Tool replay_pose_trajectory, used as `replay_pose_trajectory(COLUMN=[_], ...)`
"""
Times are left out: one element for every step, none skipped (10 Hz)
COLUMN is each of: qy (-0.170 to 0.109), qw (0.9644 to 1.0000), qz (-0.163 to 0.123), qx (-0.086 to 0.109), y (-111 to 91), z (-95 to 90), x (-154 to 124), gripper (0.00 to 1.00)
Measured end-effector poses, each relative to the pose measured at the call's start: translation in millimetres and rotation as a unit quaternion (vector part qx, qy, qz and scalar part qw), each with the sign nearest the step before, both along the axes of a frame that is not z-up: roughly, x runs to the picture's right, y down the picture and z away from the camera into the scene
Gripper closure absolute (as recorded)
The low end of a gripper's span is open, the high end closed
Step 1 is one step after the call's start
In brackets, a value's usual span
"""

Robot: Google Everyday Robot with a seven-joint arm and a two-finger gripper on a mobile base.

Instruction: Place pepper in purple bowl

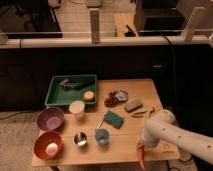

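With the white arm [175, 137] reaching in from the right, the claw [142, 148] sits over the front edge of the light wooden table [125, 152]. It's clamped on the long slim orange-red chili pepper [141, 159], which hangs down from it. The round matte mauve-purple plastic bowl [50, 119] is well left of the claw, slightly further back, past the small blue cup [102, 136].

End effector [142, 148] and pepper [141, 158] at the table [117, 149] front, right of purple bowl [50, 119]
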State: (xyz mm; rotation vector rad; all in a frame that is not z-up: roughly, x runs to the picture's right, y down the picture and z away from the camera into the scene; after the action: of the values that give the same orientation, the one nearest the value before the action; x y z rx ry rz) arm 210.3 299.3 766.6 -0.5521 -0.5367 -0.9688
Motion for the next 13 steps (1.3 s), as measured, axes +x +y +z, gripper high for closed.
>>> replay_pose_trajectory(qy=[0.005,-0.007,-0.017,-0.025,-0.035,-0.043,-0.051,-0.063,-0.068,-0.080,-0.089,-0.102,-0.116], qw=[0.9983,0.9936,0.9897,0.9860,0.9811,0.9780,0.9768,0.9769,0.9777,0.9795,0.9806,0.9814,0.9815], qz=[0.057,0.109,0.138,0.161,0.188,0.202,0.207,0.204,0.198,0.185,0.173,0.160,0.147], qx=[-0.013,-0.028,-0.034,-0.035,-0.031,-0.027,-0.022,-0.011,-0.004,0.009,0.020,0.031,0.041], y=[-6,-15,-23,-34,-51,-63,-72,-85,-91,-103,-111,-120,-129], z=[-1.5,-5.4,-12.5,-21.8,-35.2,-43.6,-46.7,-51.0,-52.9,-55.7,-56.8,-57.2,-57.0], x=[15,24,27,27,24,20,12,-7,-19,-45,-66,-90,-111], gripper=[0.74,0.74,0.75,0.79,0.79,0.84,0.91,0.96,0.96,0.96,0.96,0.96,0.96])
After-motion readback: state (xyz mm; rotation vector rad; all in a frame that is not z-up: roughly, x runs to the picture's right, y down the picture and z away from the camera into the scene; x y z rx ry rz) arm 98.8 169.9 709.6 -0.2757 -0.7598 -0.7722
